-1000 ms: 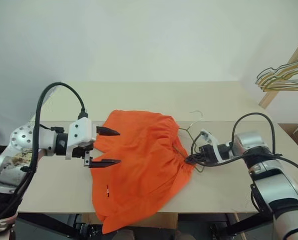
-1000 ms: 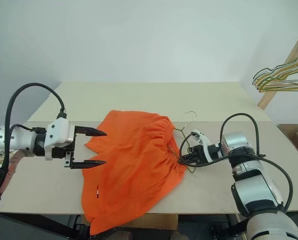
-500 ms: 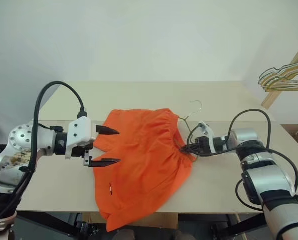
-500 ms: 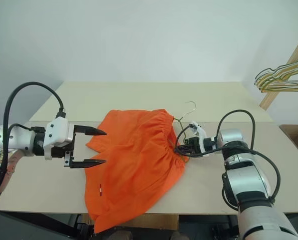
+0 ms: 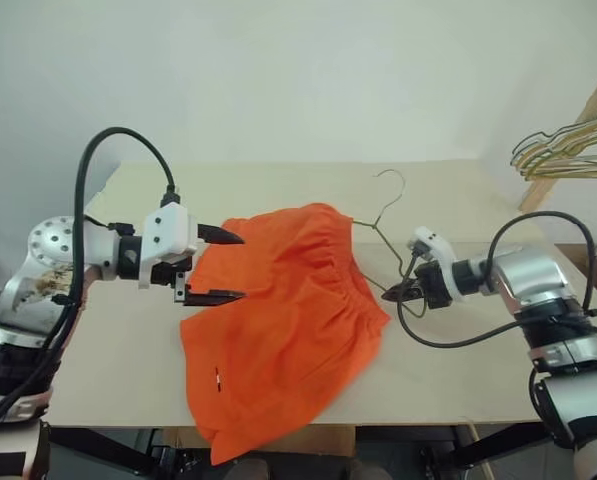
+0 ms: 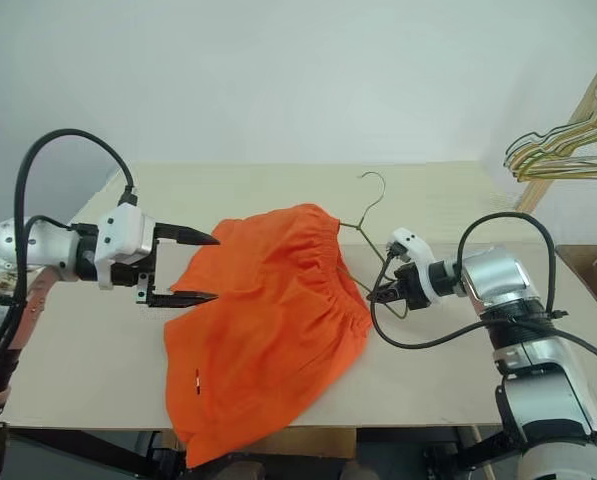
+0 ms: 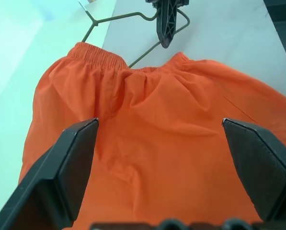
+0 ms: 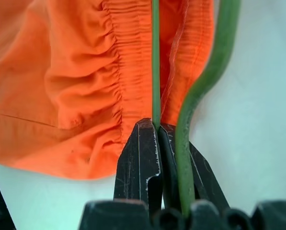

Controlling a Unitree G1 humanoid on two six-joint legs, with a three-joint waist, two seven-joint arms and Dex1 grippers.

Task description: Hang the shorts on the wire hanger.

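The right gripper (image 5: pixel 396 292), two black tapered fingers, is clamped tight on the thin olive-grey wire hanger (image 5: pixel 380 228); in the right wrist view one straight run of wire (image 8: pixel 155 62) disappears between the closed fingertips (image 8: pixel 145 148) while a thicker-looking, curving green strand passes in front of them. How much of the hanger's triangular body sits inside the cloth cannot be made out: its lower part is hidden by the gathered waistband, and only the shoulder wires and the curved hook, which rises above the cloth toward the far side of the table, stay in sight. The right forearm reaches in from the right, wrist bent so the fingers point left and downward at the waistband edge.

The left gripper (image 5: pixel 221 265) stands spread wide, gripping nothing, its two black wedge-shaped fingers (image 7: pixel 68 167) at the far-left edge of the cloth with air between them. Its arm comes in level from the left, a black cable looping above it.

The bright orange cloth shorts (image 5: pixel 288 320) lie crumpled across the middle of the pale beige table (image 5: pixel 118 360), the puckered elastic waistband toward the right gripper, one leg hanging over the near edge. A tiny white tag (image 5: pixel 217 375) shows on the lower cloth. A bunch of gold, green and grey wire hangers (image 5: pixel 563 148) hangs on a wooden frame at far right, partly cut off.
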